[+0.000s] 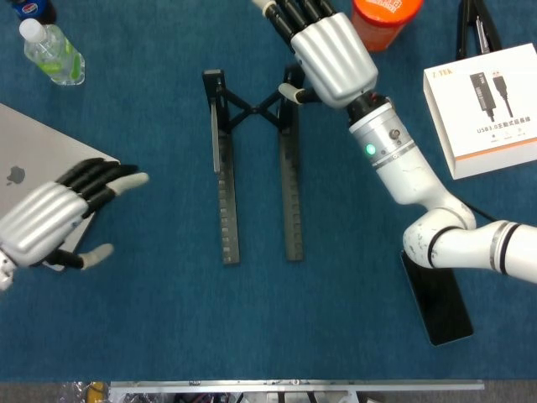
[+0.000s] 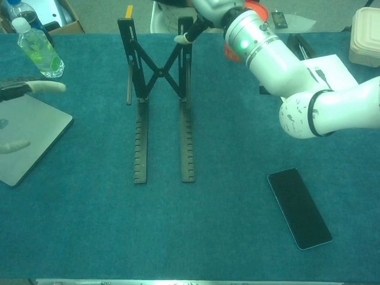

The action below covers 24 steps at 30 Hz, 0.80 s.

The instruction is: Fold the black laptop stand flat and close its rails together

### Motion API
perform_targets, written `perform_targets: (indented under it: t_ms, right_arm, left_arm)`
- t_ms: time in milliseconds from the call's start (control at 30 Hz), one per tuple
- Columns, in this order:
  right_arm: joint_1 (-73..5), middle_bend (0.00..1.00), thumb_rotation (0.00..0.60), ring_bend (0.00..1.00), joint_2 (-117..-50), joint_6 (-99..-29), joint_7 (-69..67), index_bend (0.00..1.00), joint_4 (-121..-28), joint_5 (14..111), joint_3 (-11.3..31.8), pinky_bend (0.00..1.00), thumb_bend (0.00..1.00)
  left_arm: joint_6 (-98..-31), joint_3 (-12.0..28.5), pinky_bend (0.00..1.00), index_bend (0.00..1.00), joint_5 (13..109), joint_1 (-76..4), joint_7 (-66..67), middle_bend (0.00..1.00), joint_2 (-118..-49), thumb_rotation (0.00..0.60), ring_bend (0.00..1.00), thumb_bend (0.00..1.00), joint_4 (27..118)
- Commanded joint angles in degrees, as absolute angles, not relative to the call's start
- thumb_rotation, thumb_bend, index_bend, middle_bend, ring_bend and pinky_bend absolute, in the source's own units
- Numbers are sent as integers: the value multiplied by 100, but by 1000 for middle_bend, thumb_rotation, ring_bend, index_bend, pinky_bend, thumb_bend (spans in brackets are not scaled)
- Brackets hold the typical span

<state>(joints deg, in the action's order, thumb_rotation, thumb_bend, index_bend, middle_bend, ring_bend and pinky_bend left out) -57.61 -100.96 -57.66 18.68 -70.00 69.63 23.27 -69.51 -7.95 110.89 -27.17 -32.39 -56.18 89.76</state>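
Observation:
The black laptop stand [image 1: 225, 193] sits mid-table with its two notched rails lying parallel and apart. Its back uprights stand raised, joined by an X-shaped brace [image 2: 157, 72]. My right hand [image 1: 329, 50] hovers over the top of the right upright, fingers stretched out, with the thumb [image 2: 181, 39] touching that upright. It holds nothing. My left hand [image 1: 52, 222] floats above the corner of the silver laptop [image 1: 21, 172], left of the stand and apart from it, fingers spread. Only its fingertips [image 2: 41, 86] show in the chest view.
A water bottle [image 1: 52, 52] stands at the far left. An orange container [image 1: 384, 18] stands behind my right hand, and a white box [image 1: 491, 109] rests at the right. A black phone [image 2: 300, 208] lies near the front right, under my right arm in the head view.

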Motion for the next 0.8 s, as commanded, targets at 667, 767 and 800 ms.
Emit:
perform_targets:
  t_ms: [667,767,800]
  right_arm:
    - [-5883,54,600,7,-10068,-5799,1943,0,-6965,6870,2192,179,59]
    - [-5899,54,600,7,-10059,-5807,1940,0,-6973,6859,2194,179,60]
    - [-5904,54,600,7,-10057,-5806,1943,0,-6972,6857,2192,179,60]
  left_arm:
    - [-5995,-989,0,50,11274,-4758,-6282,60,-6395,600,0,319,8526]
    - [-5949,-1005,0,50,11256,-4915,-6387,60,-6490,600,0,319,8435]
    - [-5936,-1015,0,50,11247,-4961,-6439,60,-6511,600,0,318,8418]
